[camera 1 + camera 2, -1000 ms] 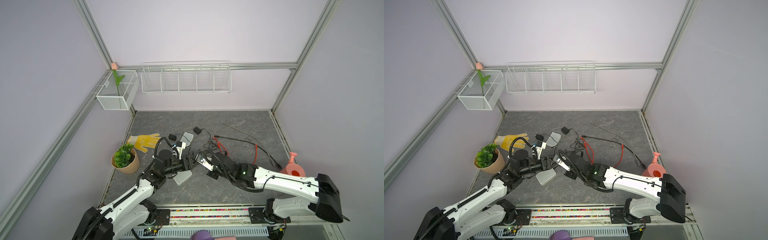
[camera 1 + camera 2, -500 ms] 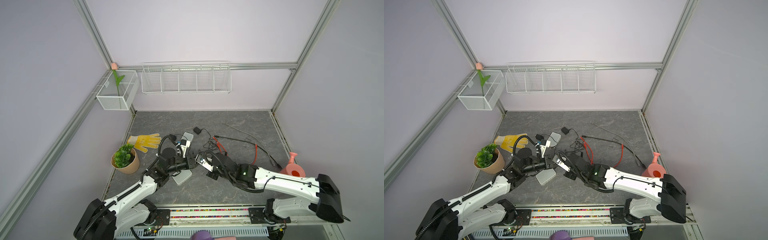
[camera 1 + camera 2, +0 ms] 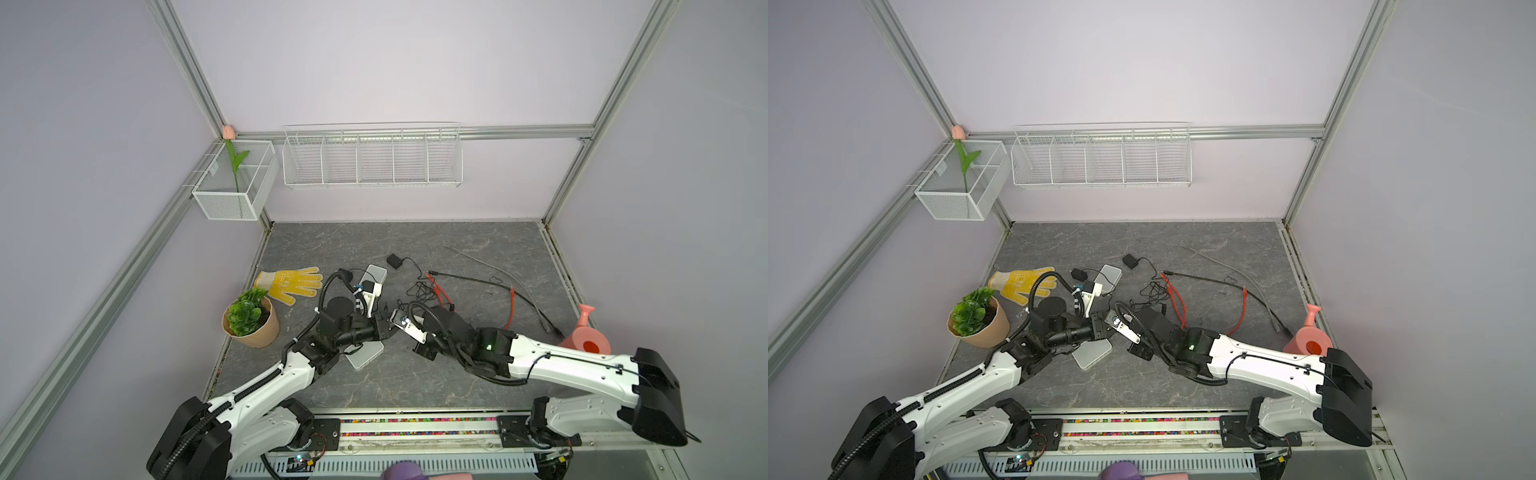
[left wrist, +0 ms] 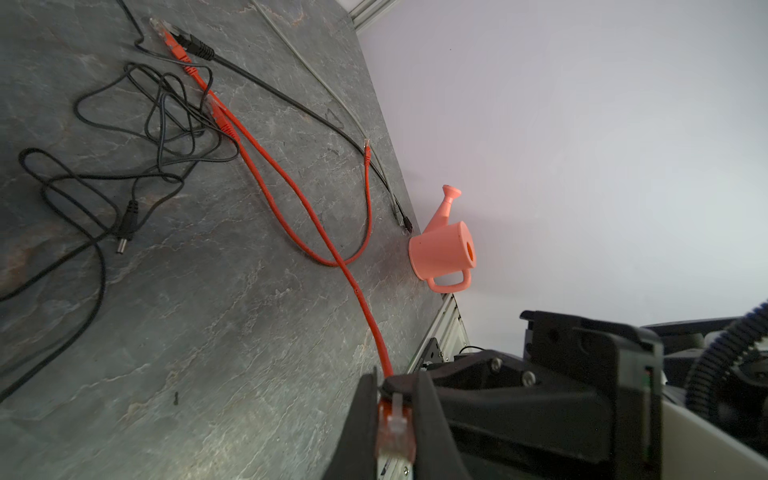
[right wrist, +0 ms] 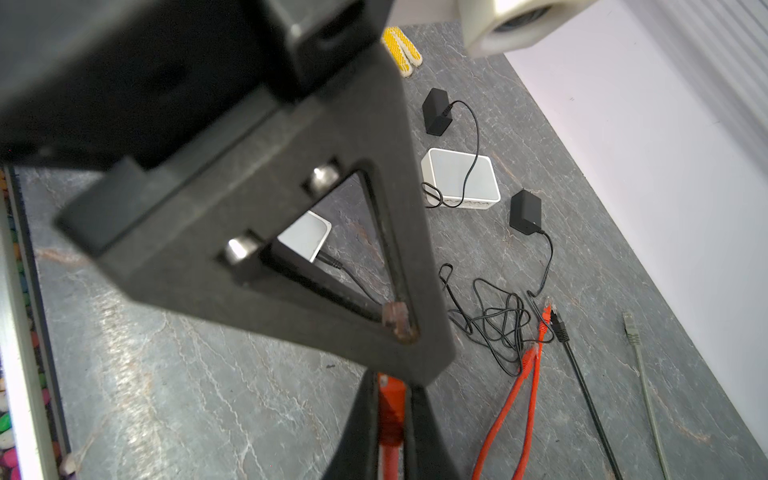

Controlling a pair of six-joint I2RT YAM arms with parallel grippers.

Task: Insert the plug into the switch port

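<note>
Orange plug with a clear latch clip is held above the tabletop, pinched between the closed fingers of the left gripper. Its tip end is hard to make out, low at the frame edge of the left wrist view. In the right wrist view only a blurred clear tip is glimpsed through the triangular opening of a left finger. The plug's orange boot is clamped there between the closed fingers of the right gripper. In both top views the plug is hidden where the two wrists meet, near the tabletop's middle.

An orange cable is trailed from the plug across the tabletop. The near white switch is largely covered by the left arm and its ports cannot be seen; a black barrel plug is seated in its edge. The far white switch is shown with its port row small and blurred. A pink watering can is set by the wall.
</note>
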